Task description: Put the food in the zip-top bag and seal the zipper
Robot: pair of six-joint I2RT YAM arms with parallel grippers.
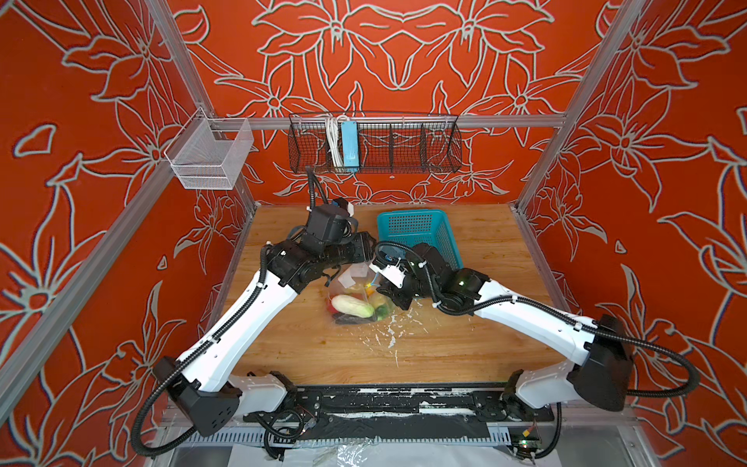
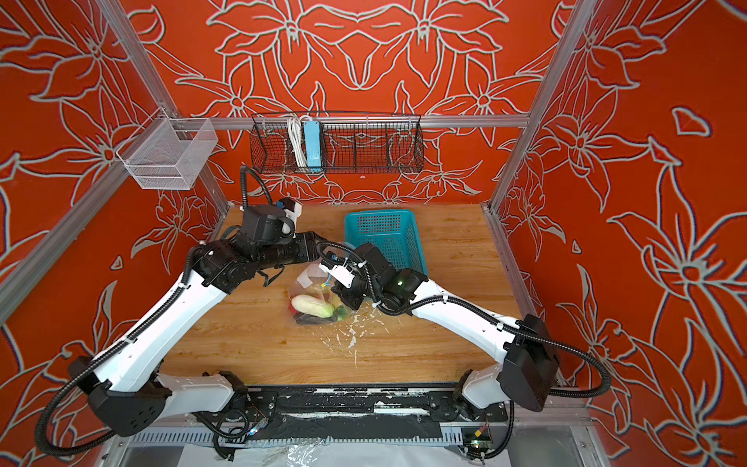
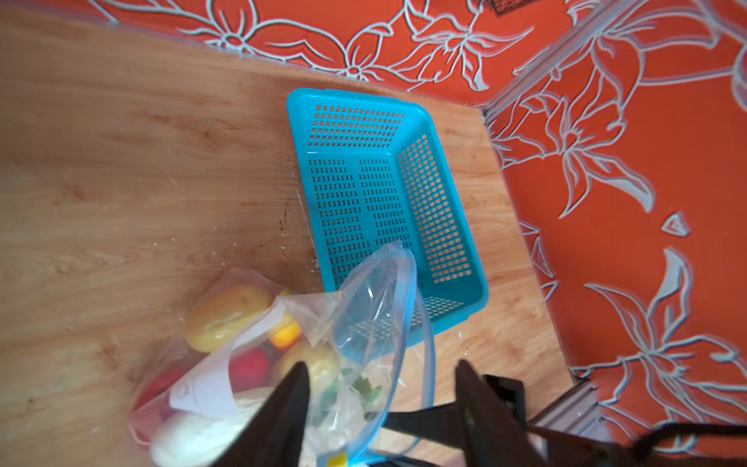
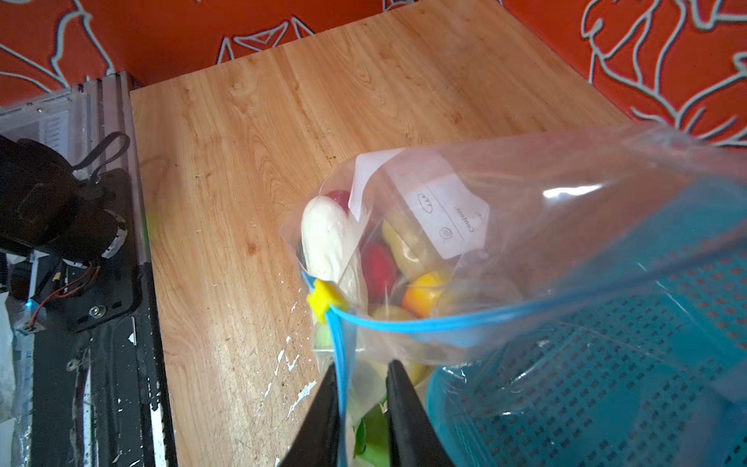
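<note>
The clear zip-top bag [image 1: 355,289] [image 2: 313,289] lies mid-table with its mouth lifted. Inside it is the food: a white-green vegetable [image 1: 347,305] [image 4: 327,238], potatoes [image 3: 228,317], a tomato [image 4: 378,269] and a red-yellow fruit [image 4: 422,295]. The light-blue zipper [image 4: 424,323] [image 3: 409,291] gapes apart, with its yellow tab [image 4: 323,299] at one end. My left gripper [image 3: 382,366] is open wide with the bag's mouth rim between its jaws. My right gripper [image 4: 362,366] [image 1: 382,289] has narrow jaws around the zipper strip near the tab, with a gap showing.
The teal perforated basket [image 1: 412,213] [image 3: 355,99] stands just behind the bag and holds nothing. A black wire rack [image 1: 376,145] and a white mesh bin [image 1: 210,157] hang on the frame. White flecks [image 1: 384,335] mark the wooden table [image 1: 465,343].
</note>
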